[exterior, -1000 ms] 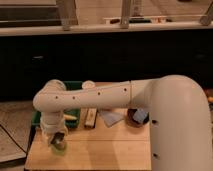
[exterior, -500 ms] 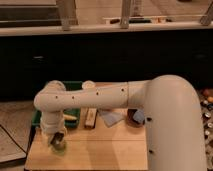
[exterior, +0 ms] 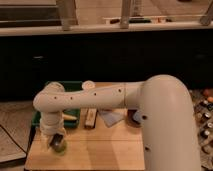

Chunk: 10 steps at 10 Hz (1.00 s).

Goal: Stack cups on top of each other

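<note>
Light-green cup just beneath the gripper

My white arm stretched leftward across the pale wooden surface, my gripper pointing down at the front left corner, right over a small light-green plastic cup, green tray just behind, light tan rectangular block near the middle

A light wooden table stands before a long dark counter front, with tiled floor at left.

Gripper over pale wood table; arm smooth, matt white.
</note>
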Available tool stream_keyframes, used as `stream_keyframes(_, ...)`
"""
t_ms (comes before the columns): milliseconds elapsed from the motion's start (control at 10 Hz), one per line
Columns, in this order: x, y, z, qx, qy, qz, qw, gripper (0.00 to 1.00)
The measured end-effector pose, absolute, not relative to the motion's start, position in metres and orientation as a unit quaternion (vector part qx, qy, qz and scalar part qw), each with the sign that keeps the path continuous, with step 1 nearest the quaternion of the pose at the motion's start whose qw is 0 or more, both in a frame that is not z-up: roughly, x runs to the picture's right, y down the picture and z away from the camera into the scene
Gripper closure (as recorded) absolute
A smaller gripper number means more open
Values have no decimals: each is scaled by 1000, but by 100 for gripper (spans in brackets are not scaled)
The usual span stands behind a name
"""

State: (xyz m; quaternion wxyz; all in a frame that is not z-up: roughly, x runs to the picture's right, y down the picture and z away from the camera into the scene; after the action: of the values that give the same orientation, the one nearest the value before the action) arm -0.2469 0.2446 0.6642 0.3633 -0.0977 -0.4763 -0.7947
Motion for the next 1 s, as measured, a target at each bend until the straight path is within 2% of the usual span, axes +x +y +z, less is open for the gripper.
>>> stream_keyframes(300, -248, 249, 664, -101, -480, -793, 361, 59)
stream_keyframes(700, -248, 250, 665, -101, -483, -791, 362, 23)
stream_keyframes(1000, -248, 248, 666, -97, -484, -790, 364, 20)
